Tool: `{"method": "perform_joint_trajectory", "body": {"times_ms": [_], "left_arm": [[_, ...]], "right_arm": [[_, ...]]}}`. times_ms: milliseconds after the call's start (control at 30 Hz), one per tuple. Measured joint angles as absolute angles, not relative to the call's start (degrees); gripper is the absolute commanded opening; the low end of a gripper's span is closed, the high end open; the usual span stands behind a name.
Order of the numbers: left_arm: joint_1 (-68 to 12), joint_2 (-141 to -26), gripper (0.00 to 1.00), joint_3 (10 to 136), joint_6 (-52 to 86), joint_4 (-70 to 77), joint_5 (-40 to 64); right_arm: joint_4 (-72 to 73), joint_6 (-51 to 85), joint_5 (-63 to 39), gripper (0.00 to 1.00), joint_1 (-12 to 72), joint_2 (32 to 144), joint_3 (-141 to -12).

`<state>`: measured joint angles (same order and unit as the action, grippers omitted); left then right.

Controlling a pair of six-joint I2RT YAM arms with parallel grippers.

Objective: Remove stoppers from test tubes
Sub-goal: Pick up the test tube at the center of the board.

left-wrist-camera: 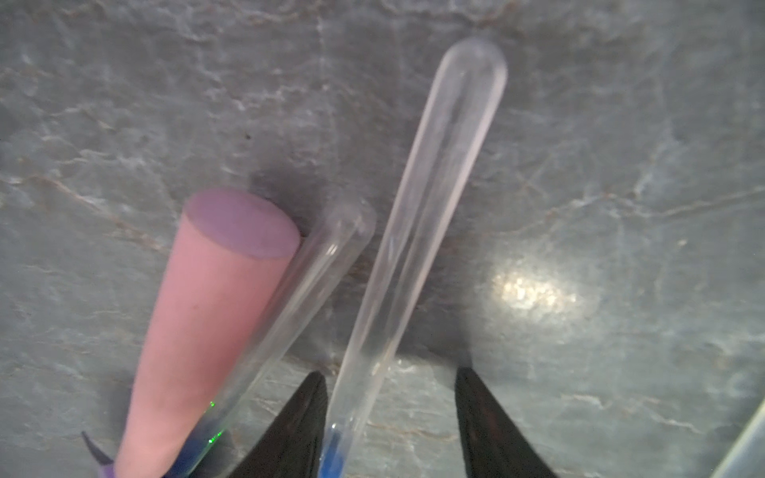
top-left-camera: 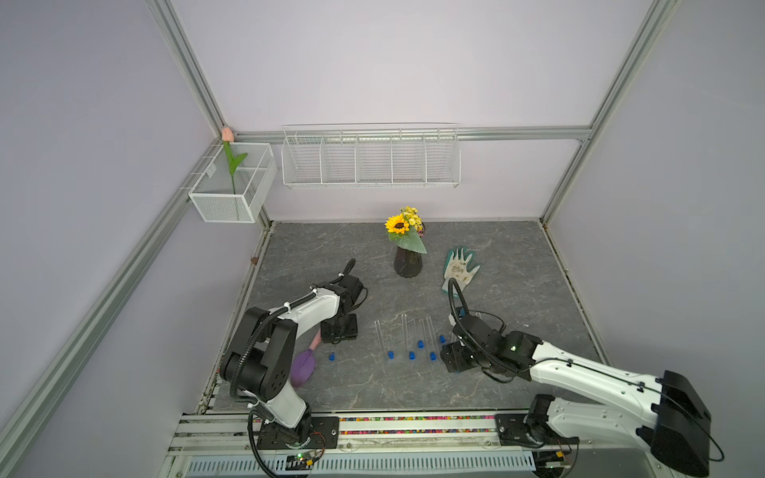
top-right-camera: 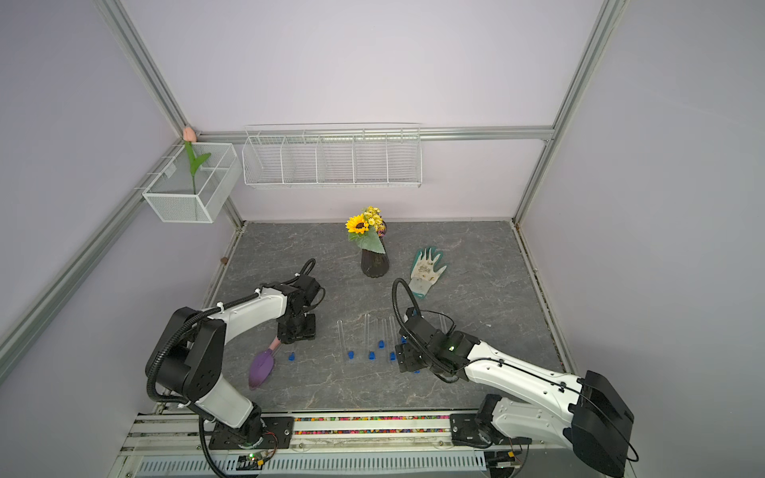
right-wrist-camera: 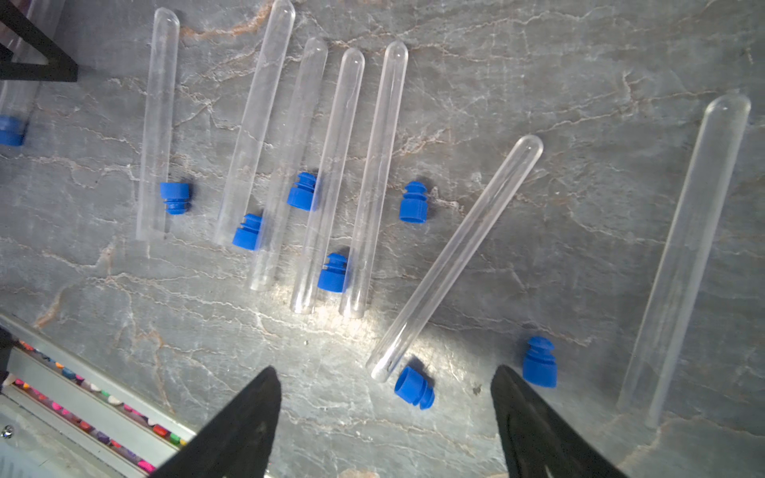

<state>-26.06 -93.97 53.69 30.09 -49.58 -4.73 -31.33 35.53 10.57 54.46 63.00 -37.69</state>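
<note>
Stoppers: ribs visible right-wrist only.

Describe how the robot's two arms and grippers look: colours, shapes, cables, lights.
The left arm and right arm have white shells with black joints. A black ribbed cable runs along each; white ties hold the left one. A green light glows on the right arm. The left gripper and right gripper have black, pointed fingers.
</note>
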Motion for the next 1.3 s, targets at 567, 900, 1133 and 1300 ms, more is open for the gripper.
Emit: {"method": "perform_joint_trajectory", "body": {"times_ms": [567,900,1133,1300], "left_arm": [[-27.2,-93.5,0.14,52.4,31.4,-45.5,-1.0],[-27.3,-93.5,0.00,52.5,31.3,-45.5,-0.6],[-27.3,-91.7,0.00,51.6,31.5,-44.9,2.4],[-27.4,-82.9,0.00,51.6,33.0,-45.0,6.4]], "right_arm": [[-31.2,35.5,10.2,0.82,54.5,65.2,-38.4],[-31.3,35.6,10.2,0.83,54.5,65.2,-38.4],[-31.5,36.0,10.2,0.83,54.5,65.1,-39.0],[-31.5,36.0,9.5,0.84,54.4,64.3,-40.0]]}}
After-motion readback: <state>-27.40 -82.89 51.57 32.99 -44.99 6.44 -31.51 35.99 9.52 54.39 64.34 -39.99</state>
